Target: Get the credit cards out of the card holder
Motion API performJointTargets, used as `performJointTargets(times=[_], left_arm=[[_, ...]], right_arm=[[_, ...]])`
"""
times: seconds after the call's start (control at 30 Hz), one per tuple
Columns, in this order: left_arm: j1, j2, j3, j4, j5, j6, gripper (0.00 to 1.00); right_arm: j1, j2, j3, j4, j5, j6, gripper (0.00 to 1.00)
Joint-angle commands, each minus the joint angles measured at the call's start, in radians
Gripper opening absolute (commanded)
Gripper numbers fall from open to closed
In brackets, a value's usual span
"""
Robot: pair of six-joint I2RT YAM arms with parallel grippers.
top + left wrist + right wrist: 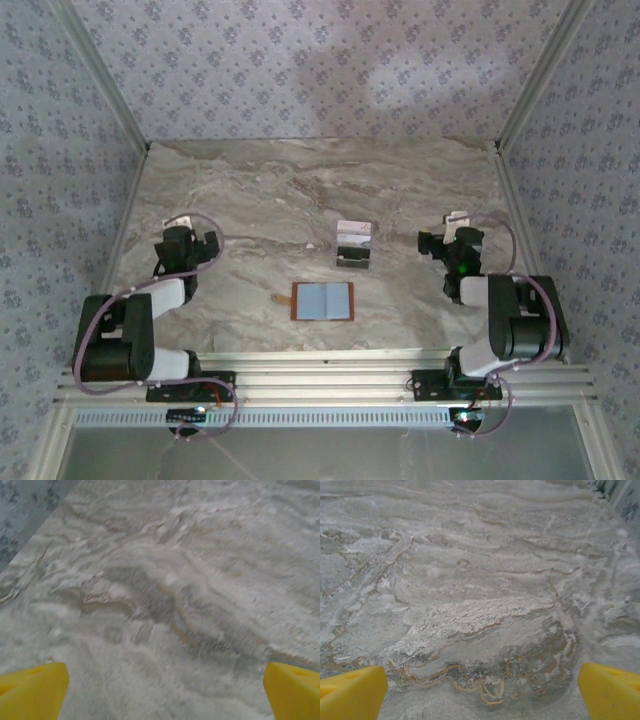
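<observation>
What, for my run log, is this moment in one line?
left end effector: open, empty | right end effector: open, empty | wallet: flat, untouched

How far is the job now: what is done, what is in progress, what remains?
Done: nothing clear; the card holder lies open on the table, with the clear tray behind it. In hand: nothing; left gripper and right gripper are open over bare marble. Left: taking out the credit cards, which I cannot make out from here.

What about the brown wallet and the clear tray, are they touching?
Apart. The top view shows a strip of bare table between the card holder and the clear tray.
</observation>
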Motion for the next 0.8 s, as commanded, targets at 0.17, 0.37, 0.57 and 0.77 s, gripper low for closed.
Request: performJointTargets(times=[0.17,0.37,0.57,0.77], left_arm=[[0.055,0.163,-0.022,0.357,0.222,0.067,0.99],[0.024,0.162,-0.003,0.313,0.189,0.098,0.99],[0.016,0.162,-0.004,0.317,0.180,0.100,1.00],[0.017,0.161,-0.004,0.317,0.180,0.099,1.00]], right_arm=[[-0.008,0.026,0.018,0.060,-0.025,0.027,1.00],[-0.005,0.025,0.018,0.059,-0.022,0.026,1.00],[0.001,0.025,0.019,0.059,-0.011,0.021,1.00],[0.003,0.027,0.019,0.059,-0.010,0.020,1.00]])
